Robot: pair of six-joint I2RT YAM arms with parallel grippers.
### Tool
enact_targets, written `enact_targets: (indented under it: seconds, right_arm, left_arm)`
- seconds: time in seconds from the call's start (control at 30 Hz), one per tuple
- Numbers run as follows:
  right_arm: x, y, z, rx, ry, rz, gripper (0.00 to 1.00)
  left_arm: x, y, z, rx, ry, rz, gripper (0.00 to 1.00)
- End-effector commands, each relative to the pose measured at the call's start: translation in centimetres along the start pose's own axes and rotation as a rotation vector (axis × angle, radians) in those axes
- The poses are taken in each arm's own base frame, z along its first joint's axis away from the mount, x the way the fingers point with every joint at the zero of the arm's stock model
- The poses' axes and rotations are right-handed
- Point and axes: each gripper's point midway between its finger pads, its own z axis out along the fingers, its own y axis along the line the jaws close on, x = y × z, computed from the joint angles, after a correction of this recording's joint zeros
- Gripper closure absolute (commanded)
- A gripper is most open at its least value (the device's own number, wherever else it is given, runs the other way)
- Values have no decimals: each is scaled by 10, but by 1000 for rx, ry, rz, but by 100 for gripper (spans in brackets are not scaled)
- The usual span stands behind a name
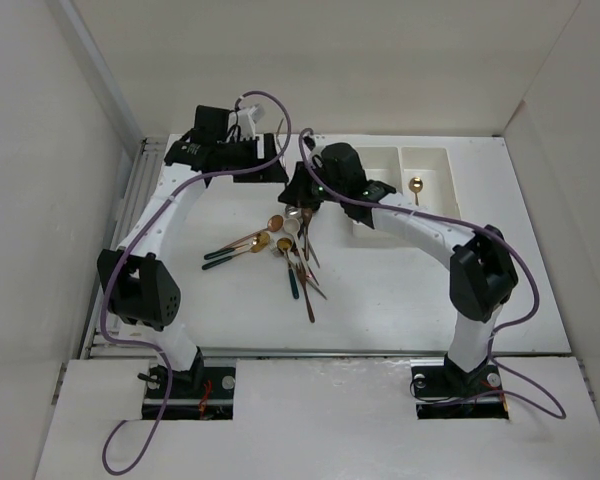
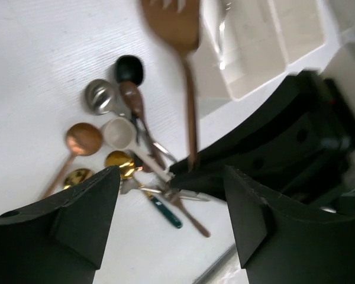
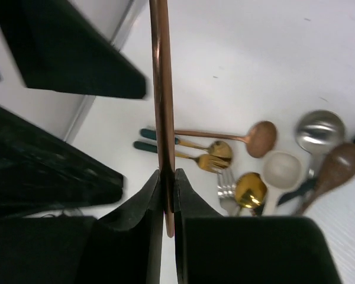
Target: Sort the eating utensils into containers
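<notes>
Copper fork (image 3: 161,89): handle clamped in right gripper (image 3: 168,198), held off the table (image 3: 254,59) near utensil pile (image 3: 266,171); left gripper (image 2: 171,180) spread, nothing grasped

I find no text, label, brand, number or sign that I can read in any of my 3 views: none on my left gripper (image 2: 171,173), my right gripper (image 3: 167,175), the eating utensils (image 3: 251,190), the containers (image 1: 428,165) or the worktop (image 1: 400,290).
</notes>
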Motion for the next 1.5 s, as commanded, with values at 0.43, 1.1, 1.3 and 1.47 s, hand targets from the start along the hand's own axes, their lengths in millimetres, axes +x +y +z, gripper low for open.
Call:
enact_targets:
  seconds: [0.43, 1.1, 1.3, 1.47]
  right_arm:
    - [8, -232, -134, 837, 74, 105, 100]
    - [17, -261, -118, 854, 150, 130, 60]
    - [18, -256, -122, 843, 145, 130, 60]
    - [11, -250, -126, 836, 125, 125, 60]
  left_arm:
    - [80, 164, -10, -525, 359, 730, 46]
    - [151, 201, 39, -442, 592, 712, 52]
    - [159, 210, 58, -491, 605, 683, 57]
    - [171, 214, 69, -504, 636, 666, 65]
